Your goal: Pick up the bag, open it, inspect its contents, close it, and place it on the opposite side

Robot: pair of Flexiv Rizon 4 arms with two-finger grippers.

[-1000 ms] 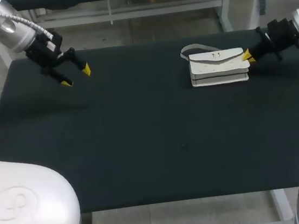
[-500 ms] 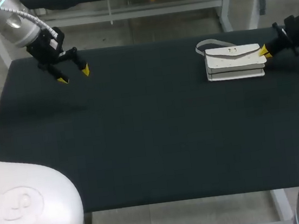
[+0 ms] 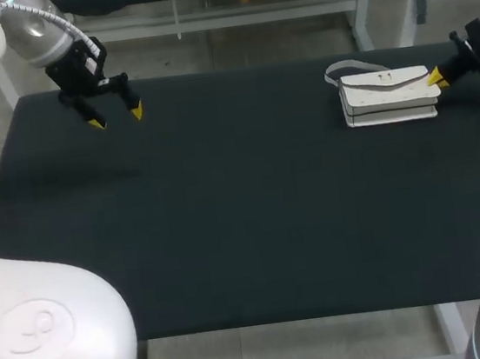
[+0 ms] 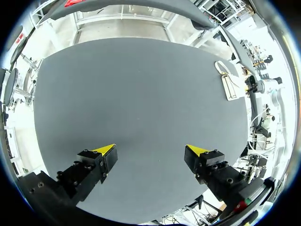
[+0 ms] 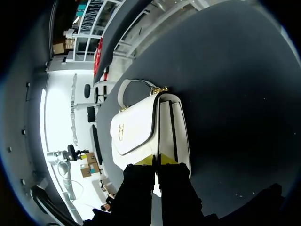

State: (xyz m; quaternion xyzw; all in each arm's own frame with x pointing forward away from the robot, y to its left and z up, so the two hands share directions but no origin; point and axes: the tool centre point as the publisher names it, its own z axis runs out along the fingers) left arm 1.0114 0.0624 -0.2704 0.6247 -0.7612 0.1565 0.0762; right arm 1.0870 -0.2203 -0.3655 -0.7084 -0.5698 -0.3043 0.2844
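White leather flap handbag lies at the far right corner of the black table, its end pinched in the nearly closed right gripper. That thin hold may slip on lifting. Left gripper hangs wide open and empty over the table's far left.

white bag, flap shut and gold clasp facing up, lies near the table's far right corner, strap curled behind.

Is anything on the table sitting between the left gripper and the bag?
Nothing visible. Only bare table lies between the left gripper and the white bag; the right gripper is at the bag's far end, not in between.
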